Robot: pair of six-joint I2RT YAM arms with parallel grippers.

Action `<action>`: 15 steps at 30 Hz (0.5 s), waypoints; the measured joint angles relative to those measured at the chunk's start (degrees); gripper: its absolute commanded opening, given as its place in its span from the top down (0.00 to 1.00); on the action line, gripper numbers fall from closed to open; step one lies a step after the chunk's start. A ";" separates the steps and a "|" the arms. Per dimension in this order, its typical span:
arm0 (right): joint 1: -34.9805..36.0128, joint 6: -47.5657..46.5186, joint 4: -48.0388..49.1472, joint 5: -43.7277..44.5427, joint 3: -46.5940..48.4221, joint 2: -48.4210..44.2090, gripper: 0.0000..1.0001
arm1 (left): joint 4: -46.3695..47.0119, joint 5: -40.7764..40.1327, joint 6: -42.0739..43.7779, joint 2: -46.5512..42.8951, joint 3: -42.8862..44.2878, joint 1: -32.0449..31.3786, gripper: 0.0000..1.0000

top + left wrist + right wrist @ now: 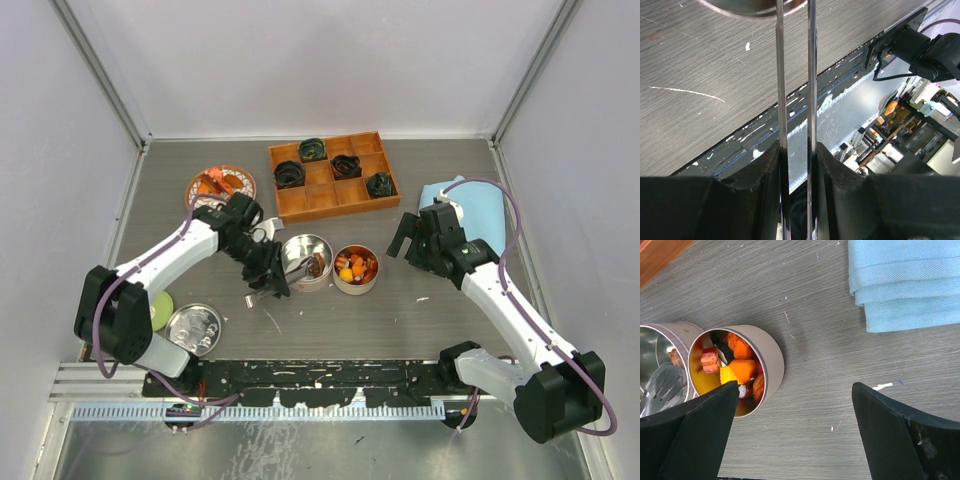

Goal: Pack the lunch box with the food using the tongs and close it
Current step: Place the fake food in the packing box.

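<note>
Two arms, both mine. Left: reaching forward and inward, my left claw (797, 150) clenched on one pair of slender silver metal tongs (811, 75), tips inside the left of two round steel tins (303, 241). Right: elbow bent, my right claw (403, 238) spread wide, empty, just beside the right tin. Small orange, red and yellow food chunks (742, 371): in the right tin; more on one round orange plate (240, 175). One flat steel lid (195, 328).

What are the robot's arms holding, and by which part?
The left end effector pinches the tongs across both thin arms. The right end effector is open, holding nothing.
</note>
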 measured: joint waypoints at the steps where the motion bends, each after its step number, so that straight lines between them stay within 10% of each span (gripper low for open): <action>1: 0.00 0.00 0.00 0.00 0.00 0.00 0.00 | -0.11 0.13 0.09 0.76 0.13 0.00 0.70; 15: 0.00 0.00 0.00 0.04 0.00 0.00 0.00 | -3.13 -1.81 1.92 2.43 7.10 0.00 0.58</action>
